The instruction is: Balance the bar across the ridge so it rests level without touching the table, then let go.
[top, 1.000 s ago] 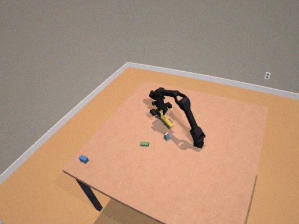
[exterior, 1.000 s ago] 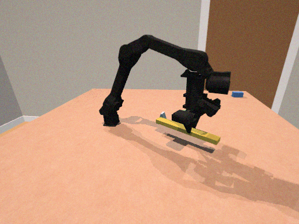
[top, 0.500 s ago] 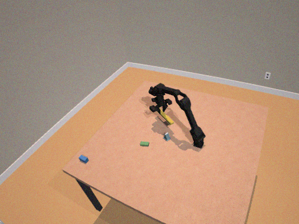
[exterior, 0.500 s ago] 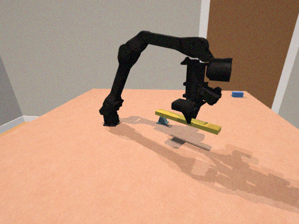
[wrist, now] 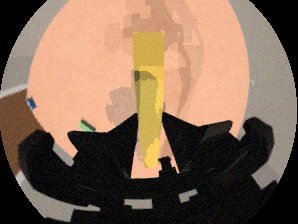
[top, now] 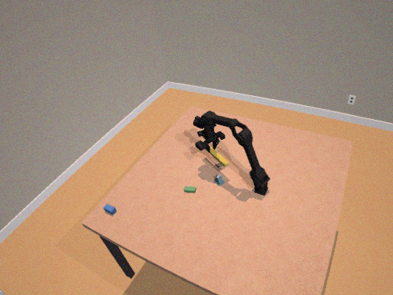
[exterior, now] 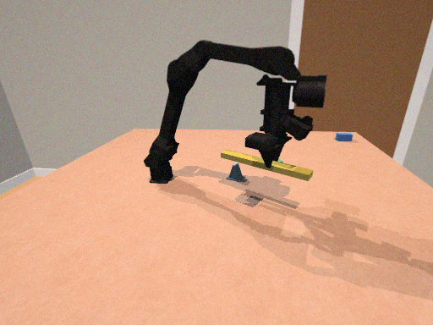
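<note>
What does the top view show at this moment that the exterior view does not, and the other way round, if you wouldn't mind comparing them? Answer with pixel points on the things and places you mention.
Only the top view shows a wall outlet point(top: 351, 100) and a table leg point(top: 119, 256).

Only the exterior view shows a brown door point(exterior: 359, 63) and makes the gap beneath the raised yellow bar point(top: 219, 157) point(exterior: 296, 170) plain.

Both show the gripper point(top: 213, 148) point(exterior: 271, 162) at the bar, the small ridge point(top: 219, 180) point(exterior: 236, 173), the blue block point(top: 110, 209) point(exterior: 343, 137) and the green block point(top: 189, 189) point(exterior: 280, 160), though the exterior view shows only a sliver of the green one.
</note>
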Available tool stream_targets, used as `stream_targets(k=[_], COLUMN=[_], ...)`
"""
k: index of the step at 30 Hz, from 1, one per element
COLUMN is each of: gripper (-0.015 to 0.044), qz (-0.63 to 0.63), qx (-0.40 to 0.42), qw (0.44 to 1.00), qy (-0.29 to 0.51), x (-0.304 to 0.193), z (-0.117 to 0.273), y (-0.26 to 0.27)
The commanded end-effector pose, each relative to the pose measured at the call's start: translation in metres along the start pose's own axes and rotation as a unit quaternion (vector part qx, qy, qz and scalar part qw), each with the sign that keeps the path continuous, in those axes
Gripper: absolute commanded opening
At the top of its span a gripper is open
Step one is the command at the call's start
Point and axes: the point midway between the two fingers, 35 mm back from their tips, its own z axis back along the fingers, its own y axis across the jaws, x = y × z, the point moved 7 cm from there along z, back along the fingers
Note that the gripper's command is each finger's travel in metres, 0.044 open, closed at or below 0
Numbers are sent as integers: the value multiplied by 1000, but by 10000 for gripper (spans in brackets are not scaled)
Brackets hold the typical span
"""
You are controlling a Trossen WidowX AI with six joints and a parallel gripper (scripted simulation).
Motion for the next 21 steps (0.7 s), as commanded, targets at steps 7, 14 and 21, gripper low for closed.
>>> stream_targets(k=[7, 14, 21], gripper=[0, 0, 0], qz=[17, 32, 48], qx=[0, 1, 1], qw=[1000, 999, 999], qy=[-4, -3, -2], x=[-30, -53, -78], z=[6, 6, 6], y=[21, 35, 47])
